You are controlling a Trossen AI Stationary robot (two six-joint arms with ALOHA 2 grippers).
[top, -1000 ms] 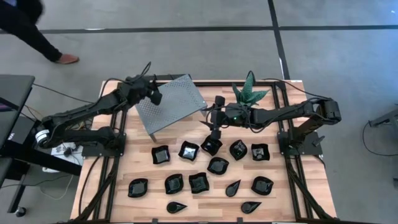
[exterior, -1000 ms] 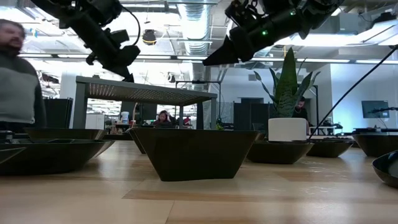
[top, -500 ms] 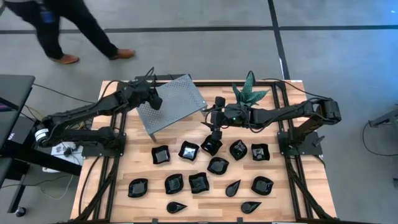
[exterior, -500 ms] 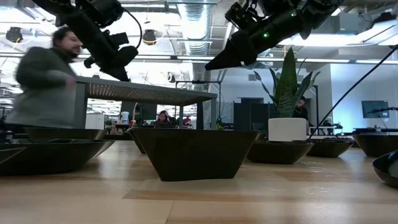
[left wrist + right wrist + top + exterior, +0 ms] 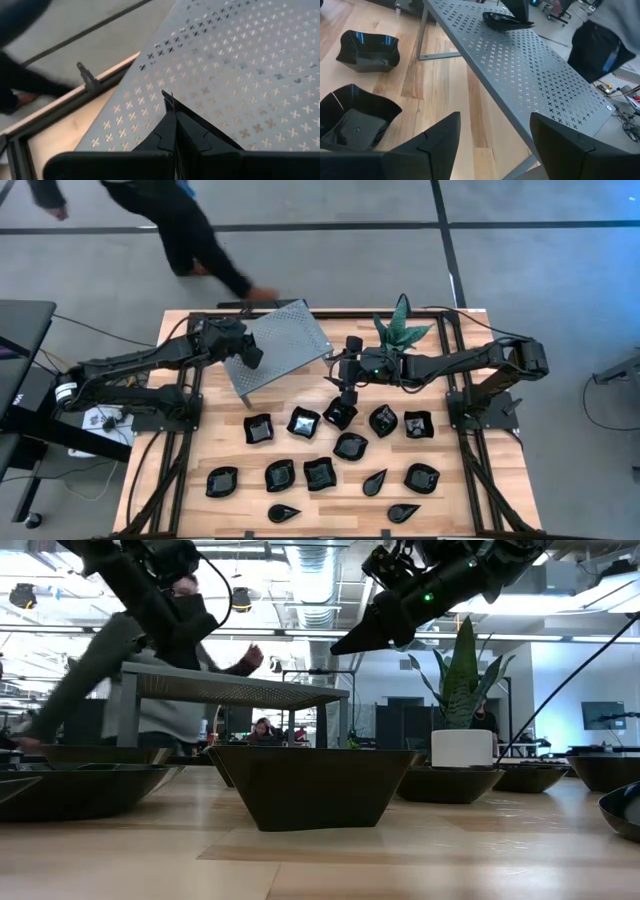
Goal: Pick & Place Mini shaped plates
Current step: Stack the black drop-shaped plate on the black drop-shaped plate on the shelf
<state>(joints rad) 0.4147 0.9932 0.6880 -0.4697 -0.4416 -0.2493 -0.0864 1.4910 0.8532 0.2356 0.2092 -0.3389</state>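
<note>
Hovering over the grey stand (image 5: 275,345) at upper centre-left, the left gripper (image 5: 252,357) is pinched closed; the right gripper (image 5: 343,402), fingers spread, hangs above a wavy-rimmed plate (image 5: 339,415).

A blurred person (image 5: 180,230) is cut off by the high view's top edge.
</note>
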